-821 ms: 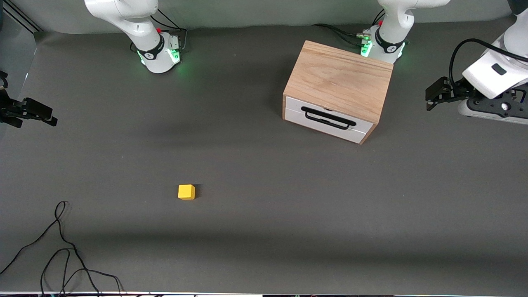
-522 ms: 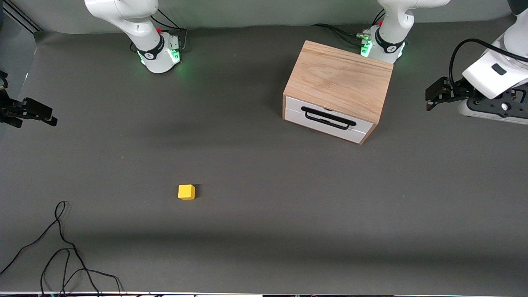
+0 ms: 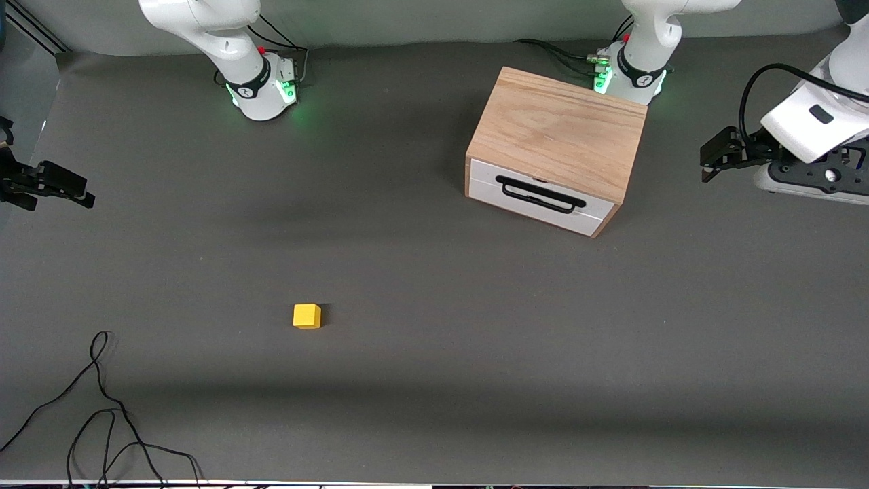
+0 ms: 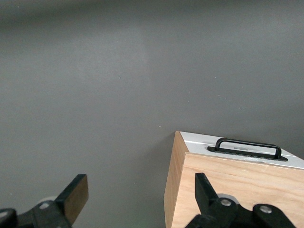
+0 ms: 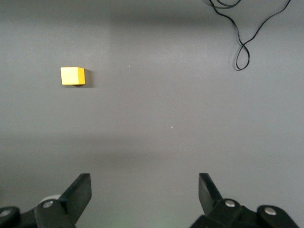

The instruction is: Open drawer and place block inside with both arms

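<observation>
The drawer (image 3: 540, 195) is closed, its white front flush in the oak box (image 3: 560, 132), with the black bar handle (image 3: 541, 194) lying across the front. The box stands on the grey tabletop (image 3: 434, 272) toward the left arm's end, close to the left arm's green-lit base (image 3: 628, 75) and nearer the front camera than that base. It sits turned at a slant, so the drawer front faces the front camera at an angle.

The block (image 3: 307, 316) lies alone on the tabletop, well apart from the box, nearer the front camera and toward the right arm's end. Nothing touches it.

The left gripper (image 3: 723, 155) hangs over the tabletop at the left arm's end, beside the box and apart from it. In the left wrist view its jaws are spread wide and hold nothing; the box corner (image 4: 183, 161) and the handle show between and past them.

The right gripper (image 3: 51, 185) hangs over the edge of the tabletop at the right arm's end, well apart from the block. In the right wrist view its jaws are also spread wide and empty, with the block and a loop of black cable (image 5: 247, 47) on the tabletop ahead of them. That cable (image 3: 102, 407) lies in loose curls near the front camera's edge of the tabletop, at the right arm's end.
</observation>
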Tool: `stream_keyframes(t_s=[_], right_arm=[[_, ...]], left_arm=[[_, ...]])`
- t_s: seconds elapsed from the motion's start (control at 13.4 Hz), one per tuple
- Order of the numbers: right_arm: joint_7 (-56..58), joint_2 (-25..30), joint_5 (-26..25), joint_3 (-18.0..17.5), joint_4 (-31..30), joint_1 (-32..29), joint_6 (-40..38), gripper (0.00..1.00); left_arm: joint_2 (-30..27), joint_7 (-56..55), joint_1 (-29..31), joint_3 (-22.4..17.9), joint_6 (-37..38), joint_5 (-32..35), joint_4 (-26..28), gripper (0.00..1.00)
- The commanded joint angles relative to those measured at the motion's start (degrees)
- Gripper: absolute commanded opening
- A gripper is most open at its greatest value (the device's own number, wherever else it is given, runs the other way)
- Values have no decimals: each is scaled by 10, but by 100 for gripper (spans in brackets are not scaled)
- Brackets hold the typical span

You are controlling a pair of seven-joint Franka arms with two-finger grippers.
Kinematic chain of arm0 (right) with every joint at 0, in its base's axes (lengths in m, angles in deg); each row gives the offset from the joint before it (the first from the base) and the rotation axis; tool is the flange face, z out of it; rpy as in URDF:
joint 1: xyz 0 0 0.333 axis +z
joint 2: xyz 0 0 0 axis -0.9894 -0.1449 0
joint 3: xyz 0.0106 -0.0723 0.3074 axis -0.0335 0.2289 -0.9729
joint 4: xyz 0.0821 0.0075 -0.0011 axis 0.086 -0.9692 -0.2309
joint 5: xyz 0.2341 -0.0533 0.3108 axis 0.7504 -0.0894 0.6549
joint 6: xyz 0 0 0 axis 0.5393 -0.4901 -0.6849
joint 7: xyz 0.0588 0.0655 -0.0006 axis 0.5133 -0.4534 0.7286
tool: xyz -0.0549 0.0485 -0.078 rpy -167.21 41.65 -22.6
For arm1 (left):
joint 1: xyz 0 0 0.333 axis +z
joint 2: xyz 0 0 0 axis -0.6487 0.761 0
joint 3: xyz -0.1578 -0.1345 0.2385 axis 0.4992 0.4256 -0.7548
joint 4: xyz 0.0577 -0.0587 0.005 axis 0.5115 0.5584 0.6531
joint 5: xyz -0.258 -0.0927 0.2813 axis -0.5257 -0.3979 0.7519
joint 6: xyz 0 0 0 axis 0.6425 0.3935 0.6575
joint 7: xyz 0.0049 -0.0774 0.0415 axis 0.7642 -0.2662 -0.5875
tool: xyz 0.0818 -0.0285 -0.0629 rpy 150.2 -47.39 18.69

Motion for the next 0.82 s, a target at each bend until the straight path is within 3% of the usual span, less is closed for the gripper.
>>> stream_keyframes(t_s=[0.0,0.15,0.45,0.75], right_arm=[[5,-17,12,-5,24,9,2,100],[-1,-49,16,-4,51,40,10,100],[-122,-135,35,-5,146,102,10,100],[-244,-233,33,-5,245,189,12,100]], left_arm=[[0,7,3,1,1,-4,-2,100],[1,4,3,1,0,-5,-3,100],[5,1,3,1,3,-7,-3,100],[53,9,2,3,32,-11,-12,100]])
